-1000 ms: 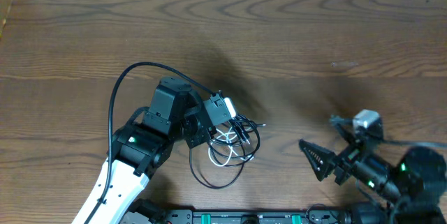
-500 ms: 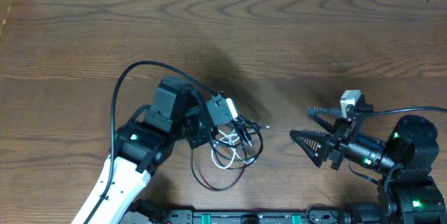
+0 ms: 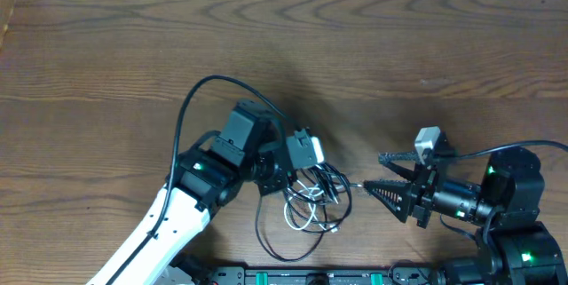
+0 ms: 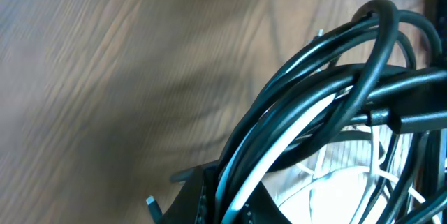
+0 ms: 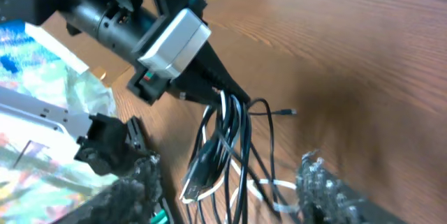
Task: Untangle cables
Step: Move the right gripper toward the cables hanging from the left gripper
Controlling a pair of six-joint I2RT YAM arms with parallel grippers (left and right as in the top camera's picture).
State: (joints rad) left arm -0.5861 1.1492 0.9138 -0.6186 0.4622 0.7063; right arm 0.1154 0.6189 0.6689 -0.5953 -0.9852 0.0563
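My left gripper (image 3: 299, 177) is shut on the tangled cables, a bundle of black cable (image 3: 270, 246) and white cable (image 3: 303, 219) loops that hangs from it down to the wooden table (image 3: 373, 54). In the left wrist view, black strands (image 4: 314, 77) and a white strand (image 4: 279, 155) run between my fingers (image 4: 199, 199). My right gripper (image 3: 374, 173) stands open just right of the bundle. In the right wrist view its fingers (image 5: 133, 196) flank hanging loops and a black plug (image 5: 202, 169), touching none that I can see.
The left arm's thick black cable (image 3: 191, 107) arches over the table to the left of the bundle. A rail with green connectors (image 3: 311, 278) runs along the front edge. Colourful clutter (image 5: 35, 70) lies beyond the table in the right wrist view.
The left arm has carried the cable bundle to the right. The right gripper has moved left up to the bundle, and its jaws have narrowed.
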